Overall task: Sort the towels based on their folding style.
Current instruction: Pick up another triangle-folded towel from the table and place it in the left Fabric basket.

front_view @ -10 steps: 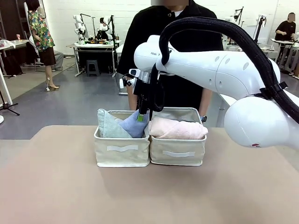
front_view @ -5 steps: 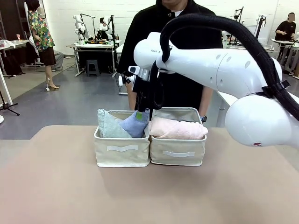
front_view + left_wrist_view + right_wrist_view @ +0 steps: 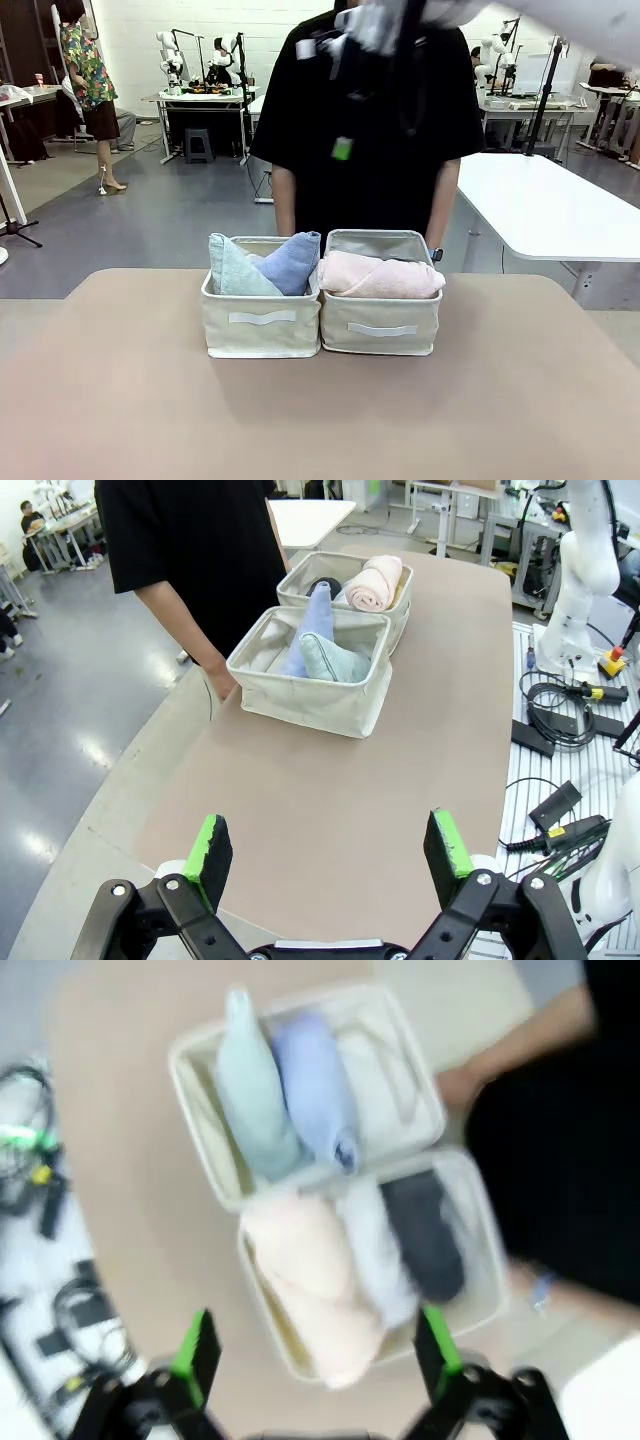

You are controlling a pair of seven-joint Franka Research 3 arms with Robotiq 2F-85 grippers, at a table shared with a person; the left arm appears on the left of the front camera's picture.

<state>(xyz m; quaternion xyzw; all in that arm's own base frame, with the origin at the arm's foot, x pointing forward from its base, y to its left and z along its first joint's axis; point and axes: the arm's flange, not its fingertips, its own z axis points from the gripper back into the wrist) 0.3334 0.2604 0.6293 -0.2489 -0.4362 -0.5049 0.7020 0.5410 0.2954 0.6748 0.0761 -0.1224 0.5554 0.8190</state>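
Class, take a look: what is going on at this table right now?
Towels are sorted into two cream baskets. The left basket holds the mint green towel and the light blue towel, both cone-folded. The right basket holds rolled ones: pale pink, white and dark grey. Both grippers, left and right, are open and empty. A person stands behind.

Beyond the beige table (image 3: 120,400) the room opens into a bright workshop with a glossy grey floor (image 3: 150,215) and a white back wall (image 3: 130,35). A white table (image 3: 545,205) stands off to the right, a small grey stool (image 3: 198,144) sits under a cluttered workbench (image 3: 200,97) at the back, and cables (image 3: 560,725) trail across the floor.
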